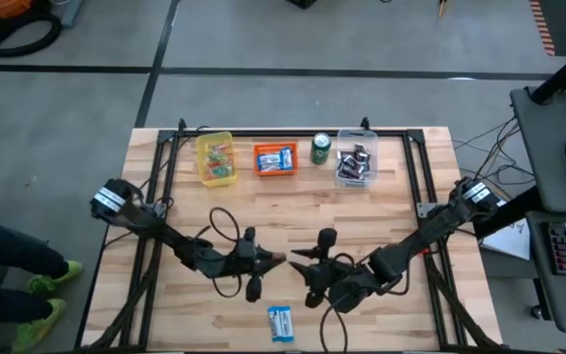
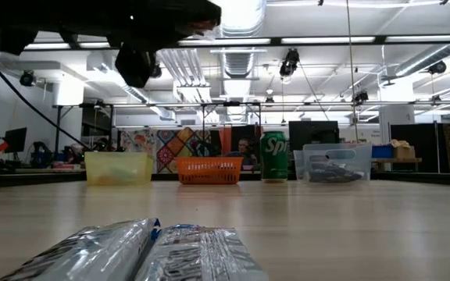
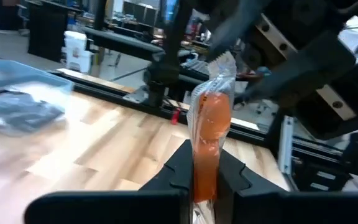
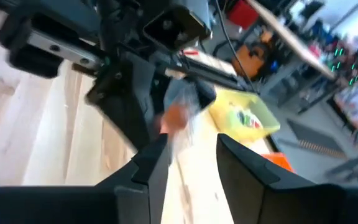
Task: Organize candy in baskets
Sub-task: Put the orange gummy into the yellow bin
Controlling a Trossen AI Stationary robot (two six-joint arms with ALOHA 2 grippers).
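Note:
My left gripper (image 3: pixel 207 168) is shut on a small orange sweet in a clear wrapper (image 3: pixel 209 118), above the middle of the table (image 1: pixel 430 177). My right gripper (image 4: pixel 188 149) is open and faces it from the right, its fingers just short of the sweet (image 4: pixel 176 117); in the high view the two grippers (image 1: pixel 263 261) (image 1: pixel 301 258) nearly meet. A blue-and-white bar (image 1: pixel 280 323) lies flat near the table's near edge. The yellow basket (image 1: pixel 215 158), orange basket (image 1: pixel 275 158) and clear basket (image 1: pixel 356 159) stand along the far edge, each with candy inside. My left gripper pinches the orange sweet's wrapper between its two fingers (image 3: pixel 182 171), by the end nearest the wrist (image 3: pixel 205 177). The orange body and the crimped clear end (image 3: pixel 219 65) stick out beyond the fingertips toward the right arm. The sweet is held clear of the table.
A green soda can (image 1: pixel 320 148) stands between the orange and clear baskets. A black frame rail (image 1: pixel 293 132) runs along the table's far edge and sides. Bare wood lies between the baskets and the grippers. In the low view the blue-and-white bar (image 2: pixel 155 250) fills the foreground.

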